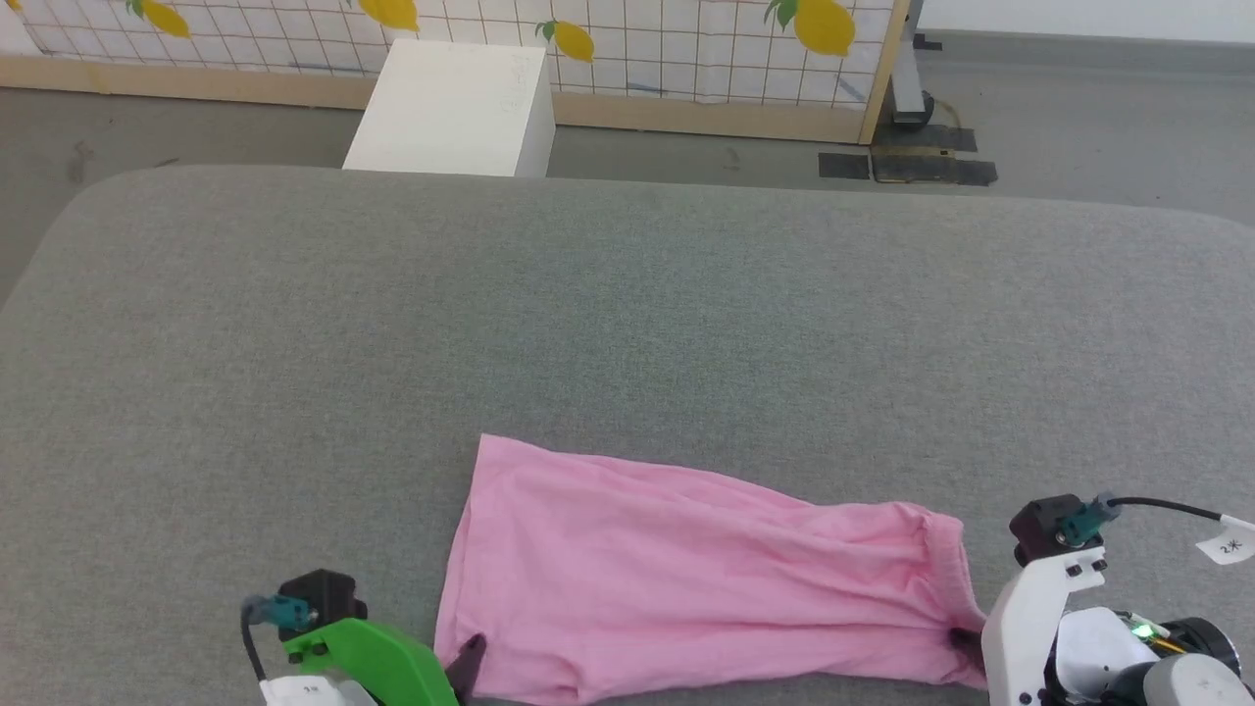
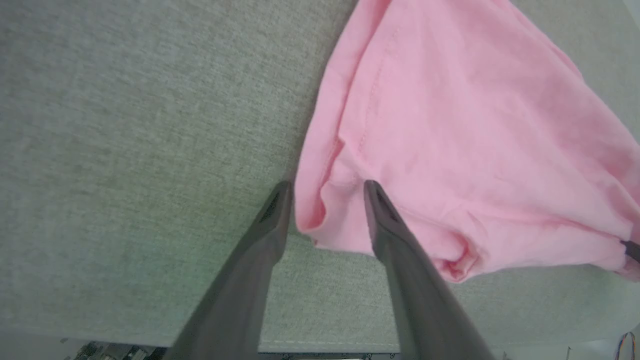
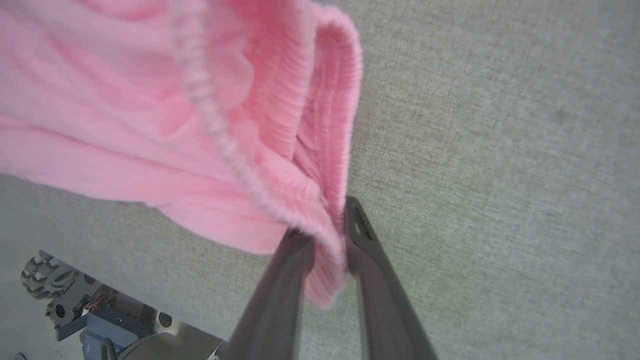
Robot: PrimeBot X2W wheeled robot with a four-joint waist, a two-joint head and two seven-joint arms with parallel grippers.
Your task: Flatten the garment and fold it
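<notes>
Shorts (image 1: 686, 569) crosswise at the near edge of the pad (image 1: 588, 324).
Leg ends lie to the left, waistband to the right. Left gripper (image 2: 327, 185) at the near left corner, one finger either side of the hem; right gripper (image 3: 325, 217) at the near right corner, waistband between its fingers. Box (image 1: 451, 108) on the floor (image 1: 1079, 108) behind the pad; screen (image 1: 686, 59) behind the box.

The garment (image 1: 686, 569) is pink, the surface (image 1: 588, 314) grey, the box (image 1: 451, 108) white.

garment (image 1: 686, 579) | light pink shorts | folded in half lengthwise, faintly creased | gathered waistband (image 1: 943, 559) rightward | on grey surface (image 1: 588, 314)
</notes>
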